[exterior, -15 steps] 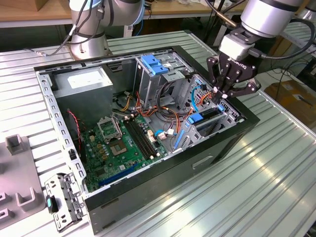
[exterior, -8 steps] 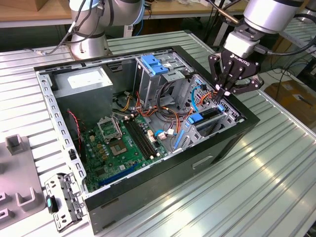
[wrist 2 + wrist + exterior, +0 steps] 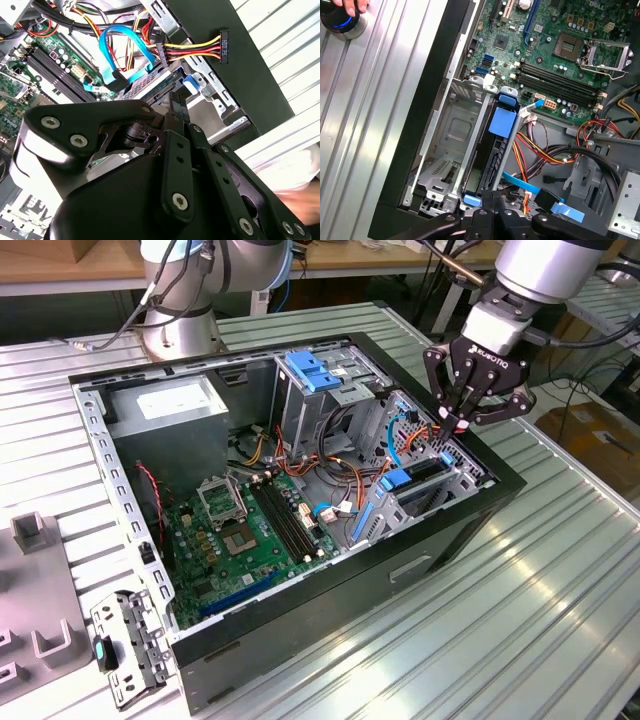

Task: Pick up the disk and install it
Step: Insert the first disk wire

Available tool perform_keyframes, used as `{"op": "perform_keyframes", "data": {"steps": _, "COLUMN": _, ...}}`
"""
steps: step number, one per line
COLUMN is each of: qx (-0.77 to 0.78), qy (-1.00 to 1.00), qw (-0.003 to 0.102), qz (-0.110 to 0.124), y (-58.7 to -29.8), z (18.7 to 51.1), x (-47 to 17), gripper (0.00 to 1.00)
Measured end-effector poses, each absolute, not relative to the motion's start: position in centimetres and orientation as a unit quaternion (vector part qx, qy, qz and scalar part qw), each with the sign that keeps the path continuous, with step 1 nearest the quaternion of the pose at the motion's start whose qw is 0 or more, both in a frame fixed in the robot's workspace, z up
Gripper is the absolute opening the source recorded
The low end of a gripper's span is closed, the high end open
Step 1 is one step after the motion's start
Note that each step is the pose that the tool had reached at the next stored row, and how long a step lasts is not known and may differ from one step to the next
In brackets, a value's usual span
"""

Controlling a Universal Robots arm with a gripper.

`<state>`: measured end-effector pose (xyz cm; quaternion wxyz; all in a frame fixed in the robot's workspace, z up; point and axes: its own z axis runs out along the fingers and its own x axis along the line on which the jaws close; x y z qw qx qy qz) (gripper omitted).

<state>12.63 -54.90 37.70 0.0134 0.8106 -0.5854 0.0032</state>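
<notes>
Starting with the disk point(image 3: 492, 155): already down in the metal cage point(image 3: 447, 125) at the front corner of the computer case point(image 3: 460, 530), not lying out on the table point(image 3: 560, 580). Stands on its thin edge there, dark in the middle, with a blue tab at each end. Runs long-ways along the case wall just beside it, one end toward the green board point(image 3: 250, 530) and the other toward the outer rim of the case.

Now to the hand point(image 3: 491, 194): hangs straight above the disk, over the end by the rim. Fingers point(image 3: 456, 422) pinched together in the exterior view, with nothing between them. Tips right at the top edge of the disk in both wrist views (touching or just above, hard to tell). So from the hand, the disk lies straight down, with most of its length stretching away toward the green board.

Looks like a seated or nearly seated disk, judging by how deep it sits in the cage. Just beside it, a looped blue cable point(image 3: 112, 55) and a bunch of red, yellow and black wires point(image 3: 192, 50), close to the disk but not across its top edge
</notes>
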Motion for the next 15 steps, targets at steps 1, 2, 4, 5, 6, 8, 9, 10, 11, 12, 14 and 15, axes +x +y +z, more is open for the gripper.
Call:
{"op": "perform_keyframes", "data": {"steps": 1, "qx": 0.811, "qy": -0.585, "qw": 0.013, "qz": 0.003, "y": -54.9, "z": 37.7, "x": 12.63, "gripper": 0.11}}
{"op": "perform_keyframes", "data": {"steps": 2, "qx": 0.811, "qy": -0.585, "qw": 0.013, "qz": 0.003, "y": -54.9, "z": 37.7, "x": 12.63, "gripper": 0.11}}
{"op": "perform_keyframes", "data": {"steps": 4, "qx": 0.811, "qy": -0.585, "qw": 0.013, "qz": 0.003, "y": -54.9, "z": 37.7, "x": 12.63, "gripper": 0.11}}
{"op": "perform_keyframes", "data": {"steps": 5, "qx": 0.811, "qy": -0.585, "qw": 0.013, "qz": 0.003, "y": -54.9, "z": 37.7, "x": 12.63, "gripper": 0.11}}
{"op": "perform_keyframes", "data": {"steps": 6, "qx": 0.811, "qy": -0.585, "qw": 0.013, "qz": 0.003, "y": -54.9, "z": 37.7, "x": 12.64, "gripper": 0.11}}
{"op": "perform_keyframes", "data": {"steps": 8, "qx": 0.811, "qy": -0.585, "qw": 0.013, "qz": 0.003, "y": -54.89, "z": 37.71, "x": 12.65, "gripper": 0.11}}
{"op": "perform_keyframes", "data": {"steps": 9, "qx": 0.811, "qy": -0.585, "qw": 0.013, "qz": 0.003, "y": -54.9, "z": 37.7, "x": 12.66, "gripper": 0.11}}
{"op": "perform_keyframes", "data": {"steps": 10, "qx": 0.811, "qy": -0.585, "qw": 0.013, "qz": 0.003, "y": -54.9, "z": 37.7, "x": 12.67, "gripper": 0.11}}
{"op": "perform_keyframes", "data": {"steps": 11, "qx": 0.811, "qy": -0.585, "qw": 0.013, "qz": 0.003, "y": -54.9, "z": 37.7, "x": 12.71, "gripper": 0.11}}
{"op": "perform_keyframes", "data": {"steps": 12, "qx": 0.811, "qy": -0.585, "qw": 0.013, "qz": 0.003, "y": -54.89, "z": 37.7, "x": 12.75, "gripper": 0.11}}
{"op": "perform_keyframes", "data": {"steps": 14, "qx": 0.811, "qy": -0.585, "qw": 0.013, "qz": 0.003, "y": -54.89, "z": 37.7, "x": 12.9, "gripper": 0.11}}
{"op": "perform_keyframes", "data": {"steps": 15, "qx": 0.811, "qy": -0.585, "qw": 0.013, "qz": 0.003, "y": -54.89, "z": 37.7, "x": 12.98, "gripper": 0.11}}
